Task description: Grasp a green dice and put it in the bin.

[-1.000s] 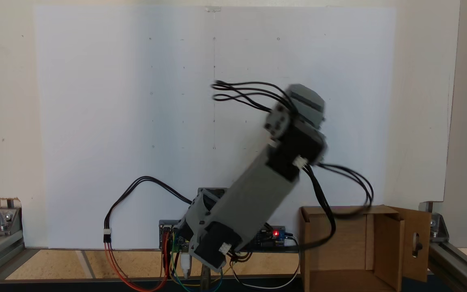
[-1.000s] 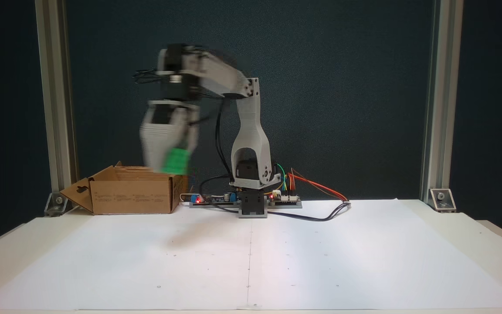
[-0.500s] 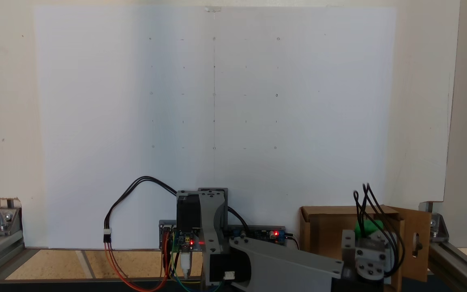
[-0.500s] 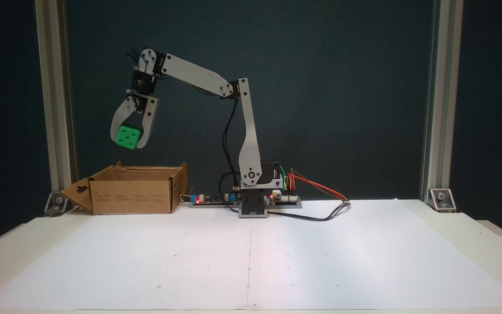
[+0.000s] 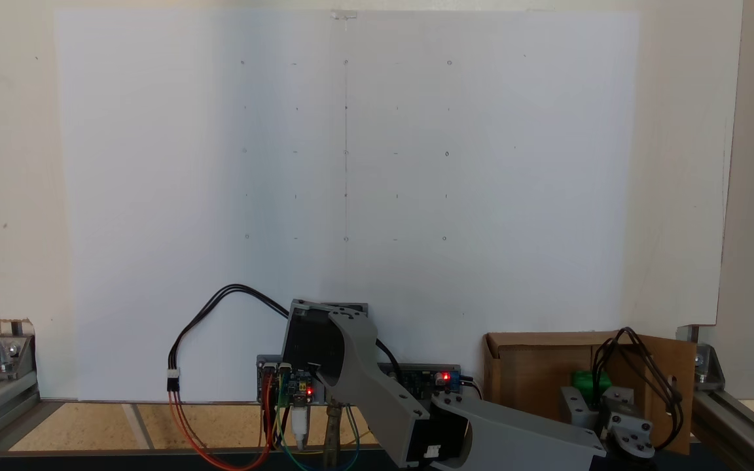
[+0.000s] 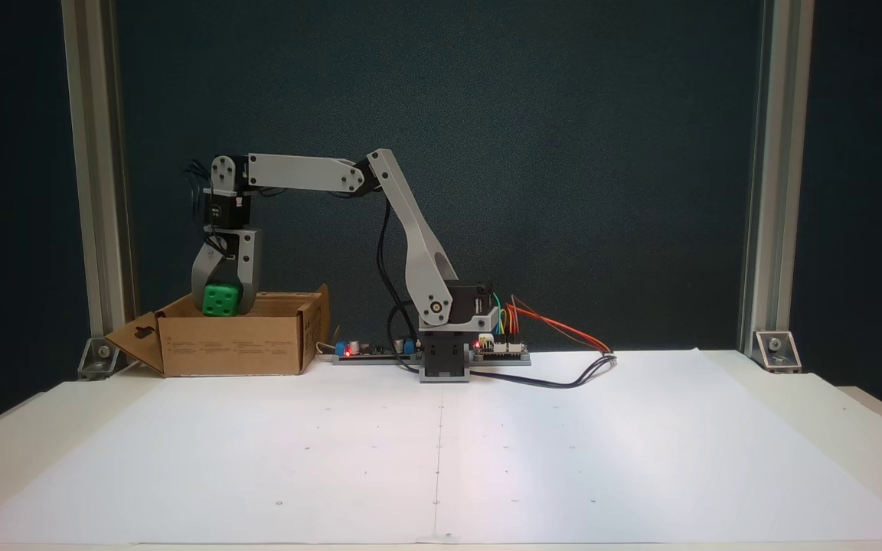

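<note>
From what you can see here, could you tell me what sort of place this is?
Probably a lab test bench: aluminium frame posts, white paper with a dot grid, exposed circuit boards by the arm.

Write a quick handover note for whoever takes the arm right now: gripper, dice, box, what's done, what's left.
Gripper: shut on the green dice, pointing down, at the open top of the cardboard box.
Dice: between the jaws, level with the box rim in a fixed view; another fixed view shows it over the box opening.
Done: dice picked up and carried to the box.
Left: open the jaws so the dice drops in, then lift the arm clear of the flaps.
</note>
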Controlling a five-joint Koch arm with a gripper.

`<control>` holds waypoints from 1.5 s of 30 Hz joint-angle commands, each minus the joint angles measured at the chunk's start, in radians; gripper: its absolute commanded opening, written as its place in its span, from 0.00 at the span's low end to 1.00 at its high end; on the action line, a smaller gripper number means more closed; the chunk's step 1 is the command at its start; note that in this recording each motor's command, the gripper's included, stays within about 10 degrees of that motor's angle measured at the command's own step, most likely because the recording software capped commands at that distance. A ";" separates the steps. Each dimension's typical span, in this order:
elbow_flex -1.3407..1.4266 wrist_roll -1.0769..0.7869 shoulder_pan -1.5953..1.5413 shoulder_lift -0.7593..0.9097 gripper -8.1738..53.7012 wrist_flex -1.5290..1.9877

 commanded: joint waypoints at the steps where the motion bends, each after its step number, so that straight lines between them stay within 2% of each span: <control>1: -0.035 -0.075 0.003 0.018 0.64 -0.014; 2: -0.023 -0.075 0.002 0.017 0.66 -0.014; 5: -0.002 -0.072 0.003 0.018 0.86 -0.014; 6: -0.002 -0.069 0.003 0.021 0.88 -0.020; 10: -0.025 0.038 -0.009 0.114 0.86 -0.094; 13: -0.035 0.140 -0.104 0.255 0.85 -0.095; 19: -0.035 0.282 -0.509 0.457 0.85 -0.097; 26: 0.032 0.314 -1.018 0.500 0.85 -0.098; 29: 0.156 0.318 -1.238 0.560 0.85 -0.140; 36: 0.575 0.324 -1.707 0.761 0.84 -0.484; 45: 1.052 0.321 -1.651 1.042 0.84 -0.891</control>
